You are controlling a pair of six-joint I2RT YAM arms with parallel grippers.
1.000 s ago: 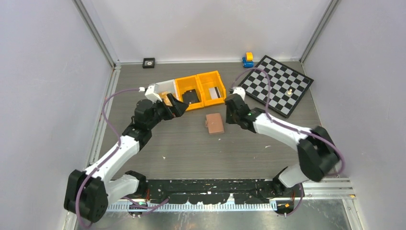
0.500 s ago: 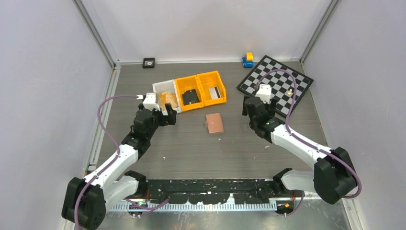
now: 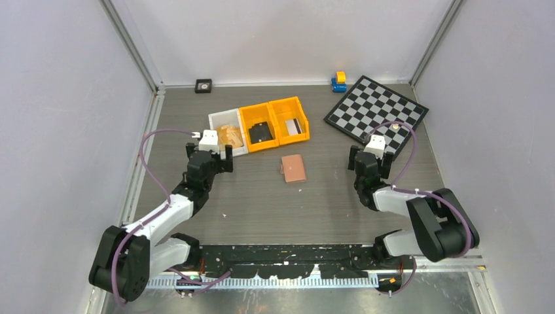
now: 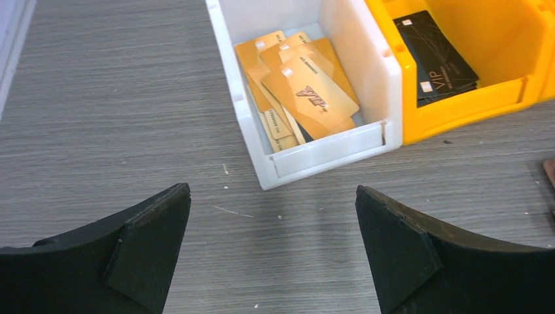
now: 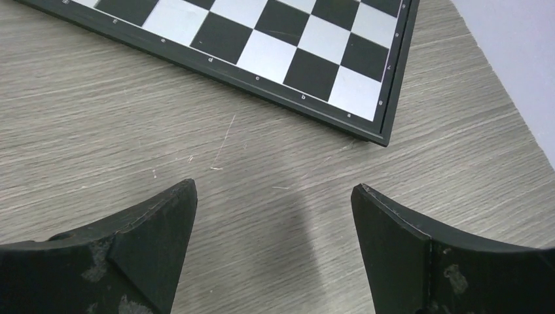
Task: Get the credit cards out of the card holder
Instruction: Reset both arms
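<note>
The card holder (image 3: 294,168), a small tan-pink wallet, lies flat on the table in the top view, between the two arms and untouched. Credit cards lie in the bins behind it. Several gold ones (image 4: 307,91) are in the white bin (image 4: 327,154), dark ones (image 4: 437,55) are in the orange bin (image 4: 471,108), and a pale one (image 3: 292,125) is in the far orange bin. My left gripper (image 4: 271,190) is open and empty over bare table, just short of the white bin. Open and empty too, my right gripper (image 5: 273,185) hovers near the chessboard's front edge.
A chessboard (image 3: 376,116) lies at the back right, with a small piece on it near my right wrist. A blue and yellow toy (image 3: 338,81) and a small black square (image 3: 203,86) sit by the back wall. Side walls close in both flanks.
The left arm has drawn slightly back and left from the bins. The right gripper has swung right toward the chessboard and opened. The left gripper has left the white bin.
</note>
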